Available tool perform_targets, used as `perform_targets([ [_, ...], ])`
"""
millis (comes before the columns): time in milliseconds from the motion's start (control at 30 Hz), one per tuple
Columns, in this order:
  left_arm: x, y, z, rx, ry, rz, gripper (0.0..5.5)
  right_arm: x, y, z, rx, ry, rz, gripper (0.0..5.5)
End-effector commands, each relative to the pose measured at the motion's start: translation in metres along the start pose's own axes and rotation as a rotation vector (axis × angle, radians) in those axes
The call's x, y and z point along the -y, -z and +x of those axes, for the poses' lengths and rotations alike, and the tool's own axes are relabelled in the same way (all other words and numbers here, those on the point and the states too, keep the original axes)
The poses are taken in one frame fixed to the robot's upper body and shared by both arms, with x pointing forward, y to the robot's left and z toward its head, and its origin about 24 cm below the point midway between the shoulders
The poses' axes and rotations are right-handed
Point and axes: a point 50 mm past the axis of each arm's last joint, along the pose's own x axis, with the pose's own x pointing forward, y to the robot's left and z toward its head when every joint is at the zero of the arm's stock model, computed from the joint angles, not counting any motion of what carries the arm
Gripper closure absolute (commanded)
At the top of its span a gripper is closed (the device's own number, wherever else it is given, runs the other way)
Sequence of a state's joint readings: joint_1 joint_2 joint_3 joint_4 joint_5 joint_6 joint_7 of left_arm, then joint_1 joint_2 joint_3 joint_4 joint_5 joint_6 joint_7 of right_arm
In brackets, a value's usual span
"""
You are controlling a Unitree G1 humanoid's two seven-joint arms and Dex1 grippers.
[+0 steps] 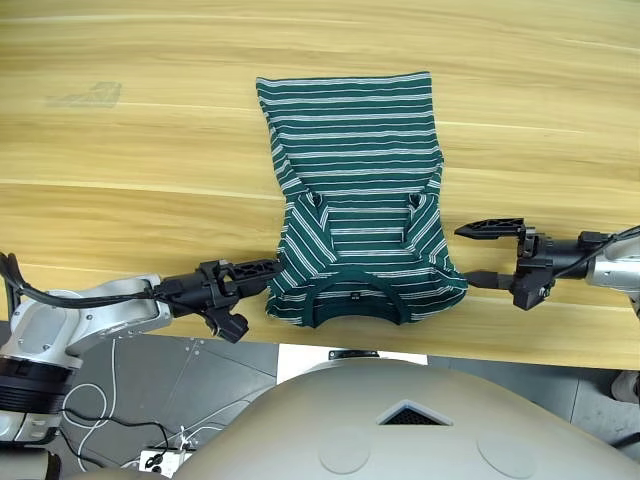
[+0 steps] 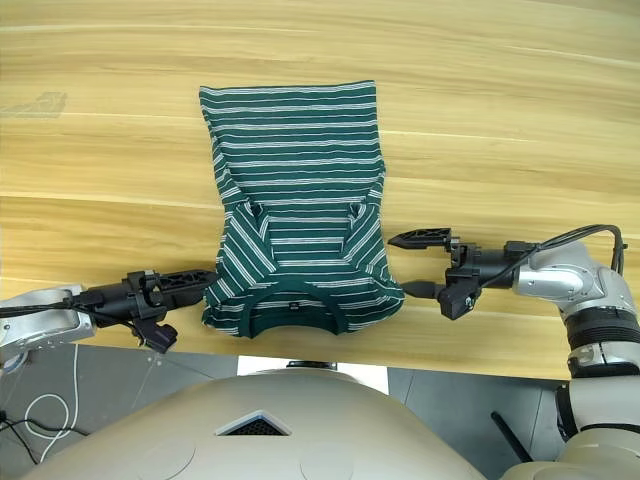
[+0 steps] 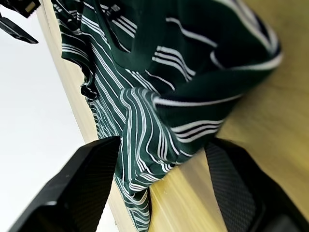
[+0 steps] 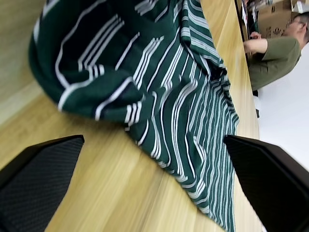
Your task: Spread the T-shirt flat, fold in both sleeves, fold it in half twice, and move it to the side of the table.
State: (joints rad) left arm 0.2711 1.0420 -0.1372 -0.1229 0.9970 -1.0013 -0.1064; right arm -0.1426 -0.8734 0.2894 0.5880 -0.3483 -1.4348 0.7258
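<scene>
The green striped T-shirt [image 1: 355, 180] lies near the middle of the wooden tabletop [image 1: 120, 180], both sleeves folded in over its front. Its collar is at 6 o'clock, close to the tabletop's near edge, and its hem is at 12 o'clock.

My left tool [image 1: 268, 267] sits at the shirt's 8 o'clock corner, by the shoulder. In the left wrist view its fingers [image 3: 91, 183] stand apart, with the bunched edge of the cloth between them and not pinched.

My right tool [image 1: 480, 254] hangs at the shirt's 4 o'clock corner, just beside the other shoulder. Its fingers [image 4: 38, 174] are spread wide, one toward 12 o'clock and one toward 6 o'clock. The folded shoulder lies just ahead of the gap, and the fingers are not touching it.
</scene>
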Motion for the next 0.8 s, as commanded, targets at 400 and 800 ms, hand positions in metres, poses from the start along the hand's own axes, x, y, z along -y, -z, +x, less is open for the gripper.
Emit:
perform_targets([
  [400,0.015,-0.007,0.002,0.033,0.097,-0.032,4.17,-0.017,-0.006,0.020,0.061,-0.109,0.089,0.10],
  [800,0.016,-0.006,0.002,0.021,0.094,-0.033,5.50,-0.022,-0.004,0.023,0.041,-0.114,0.143,0.77],
])
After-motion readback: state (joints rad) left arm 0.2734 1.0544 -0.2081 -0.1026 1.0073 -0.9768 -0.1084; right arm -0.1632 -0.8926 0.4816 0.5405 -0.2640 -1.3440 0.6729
